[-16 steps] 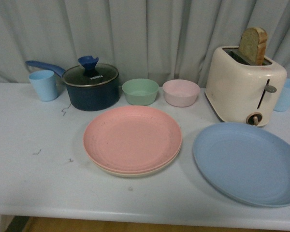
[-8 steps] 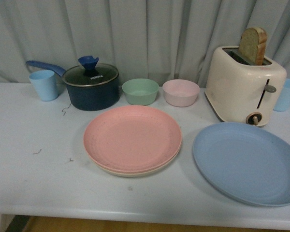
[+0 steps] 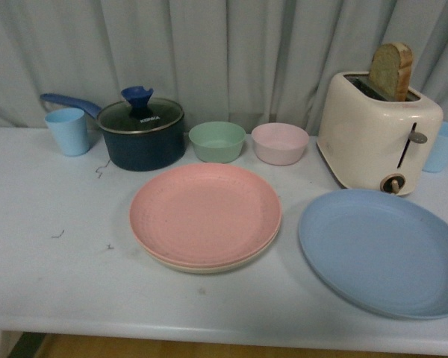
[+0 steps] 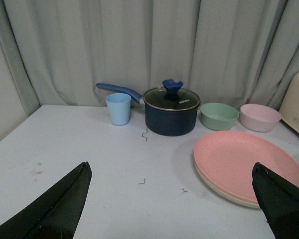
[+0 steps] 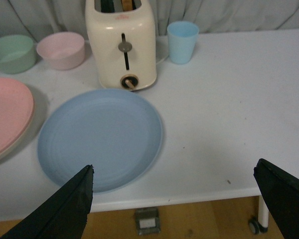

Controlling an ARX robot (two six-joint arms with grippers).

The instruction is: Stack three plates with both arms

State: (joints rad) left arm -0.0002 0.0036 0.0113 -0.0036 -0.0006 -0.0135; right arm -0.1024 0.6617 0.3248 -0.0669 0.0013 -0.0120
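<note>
In the left wrist view the left tool [image 4: 169,165] is spread wide, its two dark fingers sitting in the lower corners of the frame with nothing between them but bare surface [image 4: 89,149]. It holds nothing and hangs well apart from the plates.

In the middle of the front view the pink plate [image 3: 205,212] lies flat on the beige-cream plate [image 3: 201,267], whose pale rim shows only as a thin crescent along the lower edge. By the look of it, that pair is already stacked and roughly centred.

At the lower right of the front view the blue plate [image 3: 381,250] lies alone on the surface, just beside the pair but not touching it, with the toaster [image 3: 377,130] close above it in the frame. It is the one plate not yet stacked.

In the right wrist view the right tool [image 5: 173,164] is also wide and empty, its fingers in the lower corners, the blue plate left of centre in the frame. I judge two thirds done; what remains is lifting the blue plate onto the pink one.
</note>
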